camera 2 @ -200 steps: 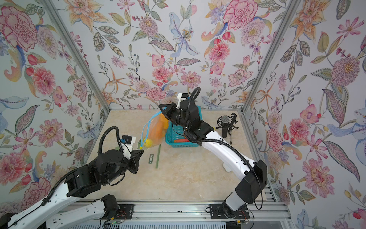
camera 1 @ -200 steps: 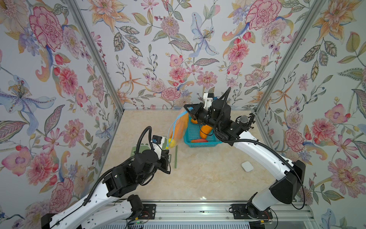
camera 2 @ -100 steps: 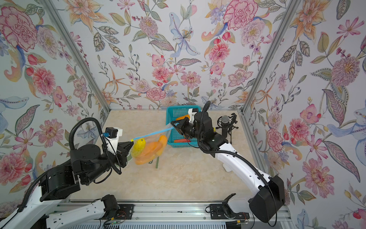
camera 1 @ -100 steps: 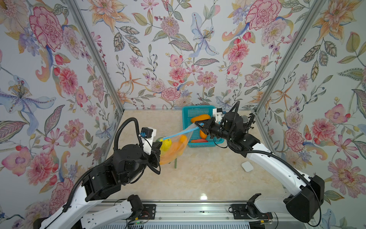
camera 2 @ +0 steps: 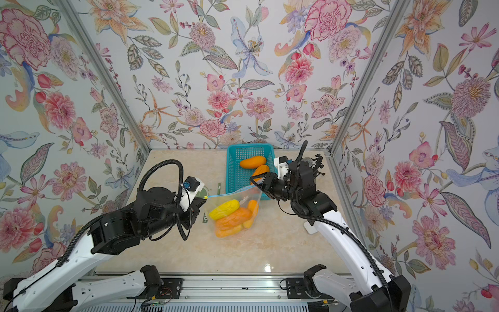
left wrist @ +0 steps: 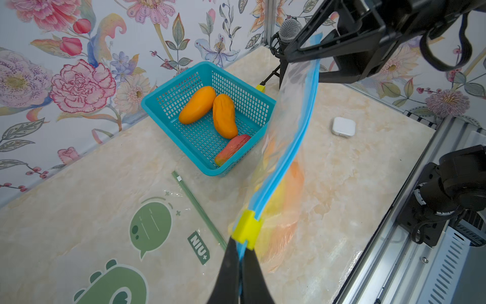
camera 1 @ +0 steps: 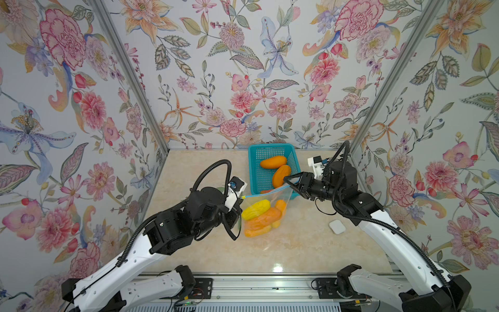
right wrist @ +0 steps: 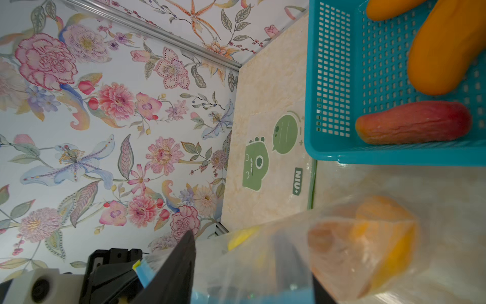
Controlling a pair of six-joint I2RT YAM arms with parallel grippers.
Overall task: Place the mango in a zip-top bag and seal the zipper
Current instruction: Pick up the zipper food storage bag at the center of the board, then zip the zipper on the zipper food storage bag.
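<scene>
Left gripper (left wrist: 239, 250), near left: fingers pressed together, pinching the left end of the zip-top bag (camera 1: 280, 198) right behind the yellow slider (left wrist: 247, 229), which touches the fingertips. From there the blue zipper strip (left wrist: 297, 142) runs taut, rightward and farther, to the right gripper (left wrist: 303, 69). Mangoes sit inside the bag below the strip: one yellow mango (camera 1: 255, 210) just right of the left gripper, and orange mangoes (camera 1: 263, 220) packed against it on the near and right sides. The whole load lies between the two grippers, closer to the left one. Cannot tell whether the bag's bottom rests on the table (camera 1: 297, 251). Cannot tell whether the zipper is sealed along its full length. A flat bag with green print (left wrist: 150, 229) lies on the table beneath the left gripper. A small white case (camera 1: 337, 226) lies on the table to the right, well apart from the bag. Right gripper, farther right: jaws stand clearly apart, with the bag's right top corner between the fingers. Contact with either finger cannot be judged. Beyond it, a teal basket (camera 1: 270, 147) holds two orange mangoes (camera 1: 273, 162) and one reddish mango (left wrist: 232, 148). A microphone (camera 2: 310, 161) stands at the far right corner.
</scene>
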